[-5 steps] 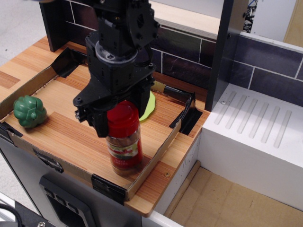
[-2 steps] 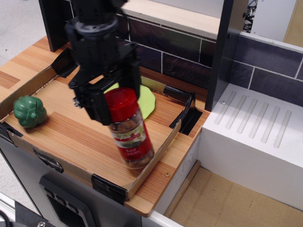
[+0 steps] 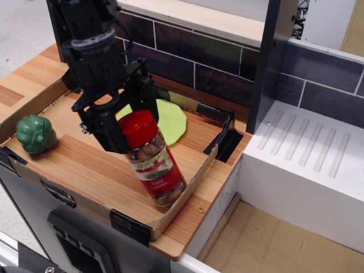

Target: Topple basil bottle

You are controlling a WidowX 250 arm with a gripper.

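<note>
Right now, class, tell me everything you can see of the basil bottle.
The basil bottle is a clear plastic jar with a wide red screw lid, a red-and-green label reading "Basil Leaves" and brownish contents. It leans, lid toward the back left and base toward the tray's front right edge, where its bottom rests on the wood. The black gripper stands at its lid; its fingers seem to flank the lid, though contact is unclear.

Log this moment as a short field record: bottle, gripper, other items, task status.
bottle: basil bottle, tilted with its red lid toward the gripper, base near the tray's front cardboard edge
gripper: gripper, at the lid; grip state unclear
other items: green toy vegetable at left; green plate behind the bottle
task status: bottle leaning, not yet lying flat
</note>
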